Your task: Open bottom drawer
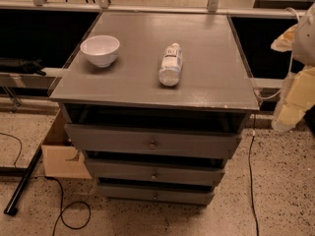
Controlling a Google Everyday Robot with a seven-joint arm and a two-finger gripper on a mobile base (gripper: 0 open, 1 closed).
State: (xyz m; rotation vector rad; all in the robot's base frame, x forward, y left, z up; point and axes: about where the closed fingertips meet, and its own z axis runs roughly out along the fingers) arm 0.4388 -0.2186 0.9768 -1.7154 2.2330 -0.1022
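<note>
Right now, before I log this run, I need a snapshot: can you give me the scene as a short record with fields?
cabinet top: white bowl at left, plastic bottle lying on its side near the middle
bottom drawer: lowest of three grey fronts, small knob at centre, nothing touching it
gripper: at the right edge, beside the cabinet, apart from every drawer
floor: cardboard box left of the cabinet

hand (297, 93) blurred, cut off at right edge
</note>
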